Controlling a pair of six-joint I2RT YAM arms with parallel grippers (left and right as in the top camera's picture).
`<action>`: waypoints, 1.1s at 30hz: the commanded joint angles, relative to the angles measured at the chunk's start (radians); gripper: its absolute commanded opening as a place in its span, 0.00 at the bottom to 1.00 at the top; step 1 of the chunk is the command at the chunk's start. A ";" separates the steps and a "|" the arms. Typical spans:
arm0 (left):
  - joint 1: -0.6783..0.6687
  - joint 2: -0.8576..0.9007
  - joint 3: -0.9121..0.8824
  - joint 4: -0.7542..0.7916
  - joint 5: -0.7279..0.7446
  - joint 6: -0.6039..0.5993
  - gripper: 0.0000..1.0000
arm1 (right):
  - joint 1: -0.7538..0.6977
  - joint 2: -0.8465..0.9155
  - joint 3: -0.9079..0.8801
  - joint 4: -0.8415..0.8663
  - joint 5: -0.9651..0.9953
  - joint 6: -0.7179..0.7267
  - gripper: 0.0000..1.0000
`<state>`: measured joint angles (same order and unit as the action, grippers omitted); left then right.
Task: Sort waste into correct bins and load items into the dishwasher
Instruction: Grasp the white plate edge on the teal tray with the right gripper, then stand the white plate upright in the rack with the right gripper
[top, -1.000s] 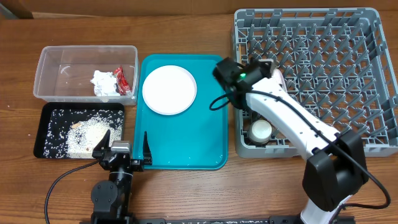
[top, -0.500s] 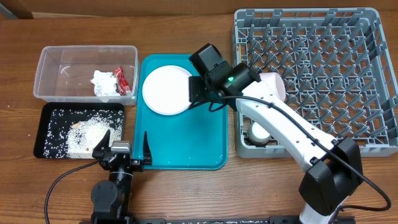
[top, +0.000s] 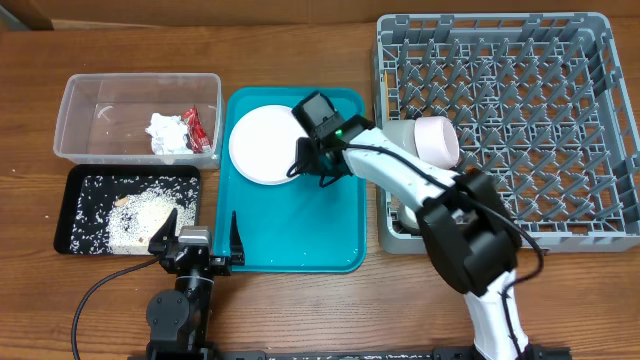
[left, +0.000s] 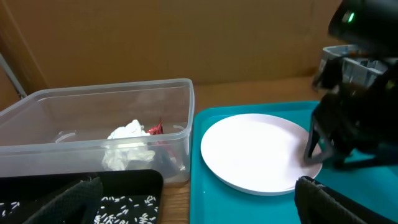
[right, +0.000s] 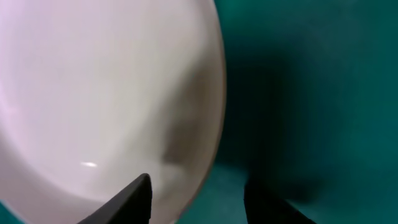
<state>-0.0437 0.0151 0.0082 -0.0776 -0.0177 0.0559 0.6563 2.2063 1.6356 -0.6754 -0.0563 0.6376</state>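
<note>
Got right end effector (top: 310, 168) open, straddling white plate's (top: 260, 143) rim on teal tray (top: 300, 235); left end effector (top: 200, 228) wide open too.

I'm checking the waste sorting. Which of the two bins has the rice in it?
The shallow black tray, scattered with white rice. The clear tub behind it holds a crumpled tissue and a red wrapper instead.

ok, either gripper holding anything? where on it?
Nothing held. Right gripper is open, straddling the white plate's rim; left gripper open and empty.
</note>
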 joint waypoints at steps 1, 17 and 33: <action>0.005 -0.010 -0.003 0.001 0.011 0.012 1.00 | -0.004 0.033 0.000 0.019 -0.010 0.048 0.37; 0.005 -0.010 -0.003 0.001 0.011 0.012 1.00 | -0.072 -0.365 0.015 -0.249 0.439 -0.043 0.04; 0.005 -0.010 -0.003 0.001 0.011 0.012 1.00 | -0.285 -0.579 -0.012 -0.517 1.180 -0.302 0.04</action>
<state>-0.0437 0.0151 0.0082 -0.0780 -0.0177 0.0559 0.4099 1.6085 1.6409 -1.1908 1.0649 0.3870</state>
